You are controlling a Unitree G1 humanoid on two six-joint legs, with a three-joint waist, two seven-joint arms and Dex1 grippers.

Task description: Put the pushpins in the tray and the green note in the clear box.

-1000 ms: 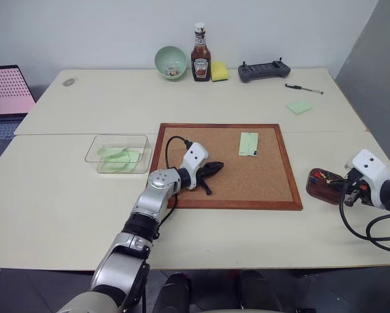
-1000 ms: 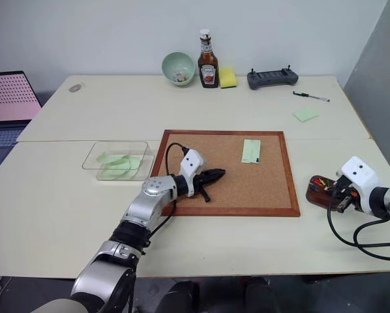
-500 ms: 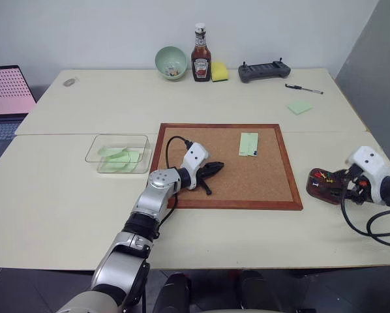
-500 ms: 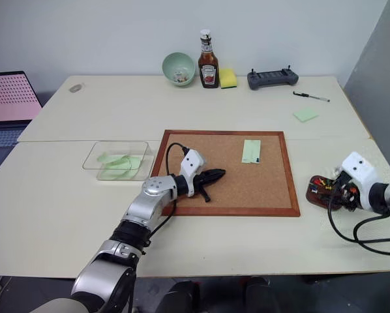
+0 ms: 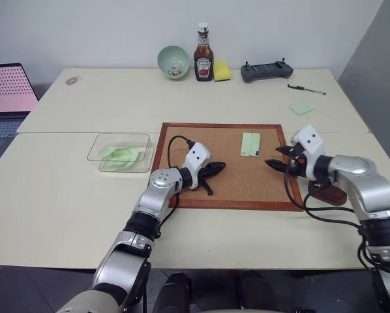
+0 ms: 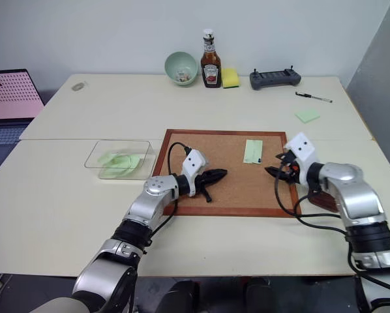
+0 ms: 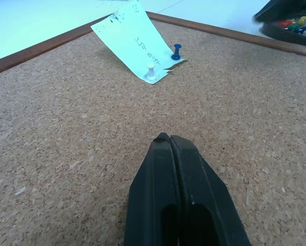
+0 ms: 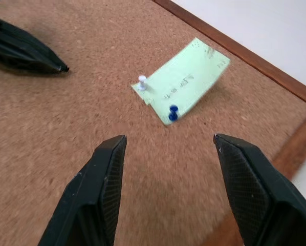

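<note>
The green note lies right of centre on the cork board, held by two pushpins. Right gripper gapes beside it; left gripper rests closed, empty.
</note>
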